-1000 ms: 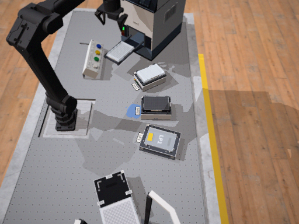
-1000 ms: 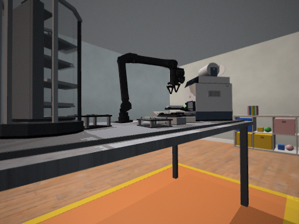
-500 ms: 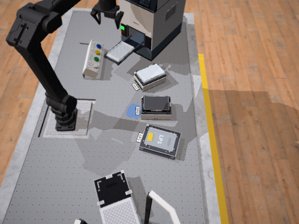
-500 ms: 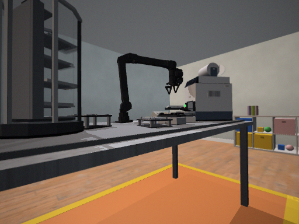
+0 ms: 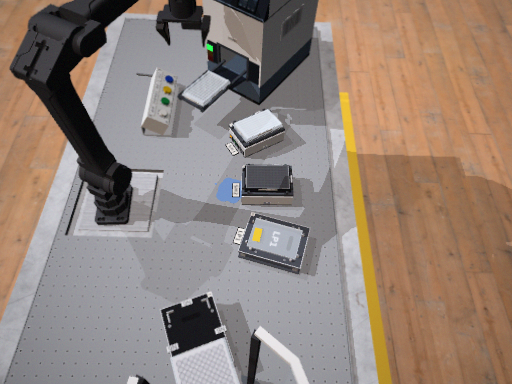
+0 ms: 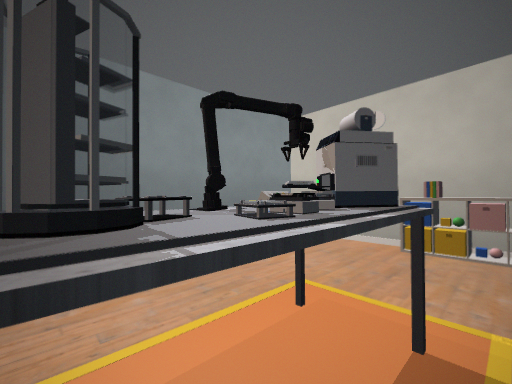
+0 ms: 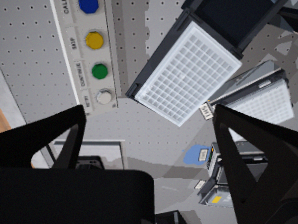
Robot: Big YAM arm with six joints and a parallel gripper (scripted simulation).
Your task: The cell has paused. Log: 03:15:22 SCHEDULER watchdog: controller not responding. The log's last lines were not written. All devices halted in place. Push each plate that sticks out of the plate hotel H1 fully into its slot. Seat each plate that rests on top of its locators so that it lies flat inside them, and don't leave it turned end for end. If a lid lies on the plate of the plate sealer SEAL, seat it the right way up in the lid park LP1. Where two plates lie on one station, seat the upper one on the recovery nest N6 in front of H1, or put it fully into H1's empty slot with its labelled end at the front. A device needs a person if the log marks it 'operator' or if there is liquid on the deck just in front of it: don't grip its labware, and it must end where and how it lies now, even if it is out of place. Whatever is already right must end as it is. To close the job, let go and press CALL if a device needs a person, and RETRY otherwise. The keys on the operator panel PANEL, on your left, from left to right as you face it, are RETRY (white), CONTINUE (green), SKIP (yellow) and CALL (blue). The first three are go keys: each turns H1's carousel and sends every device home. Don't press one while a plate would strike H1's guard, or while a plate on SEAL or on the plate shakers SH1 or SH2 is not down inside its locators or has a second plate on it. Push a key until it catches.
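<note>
My gripper [image 5: 185, 40] [image 6: 296, 157] [image 7: 149, 111] is open and empty. It hangs high above the deck between the operator panel [image 5: 152, 112] [image 7: 67, 60] and the sealer SEAL [image 5: 280, 40] [image 6: 362, 170]. The panel's keys are blue [image 5: 169, 78] [image 7: 88, 4], yellow [image 5: 167, 90] [image 7: 93, 39], green [image 5: 165, 100] [image 7: 99, 71] and white [image 5: 163, 113] [image 7: 104, 96]. A white well plate [image 5: 205, 88] [image 7: 187, 75] lies on SEAL's tray. A white plate [image 5: 257, 125] [image 7: 265, 102] lies on the nearer shaker. A dark plate [image 5: 267, 177] lies on the other shaker, with a blue puddle [image 5: 225, 191] [image 7: 194, 155] just in front of it.
The lid park LP1 [image 5: 274, 241] holds no lid. The black nest N6 [image 5: 192, 322] is bare, and a white plate [image 5: 205, 362] reaches towards it from the bottom edge, beside H1's guard [image 5: 280, 352]. The hotel H1 [image 6: 65, 125] stands at the deck's end. My arm's base [image 5: 112, 200] stands at the left.
</note>
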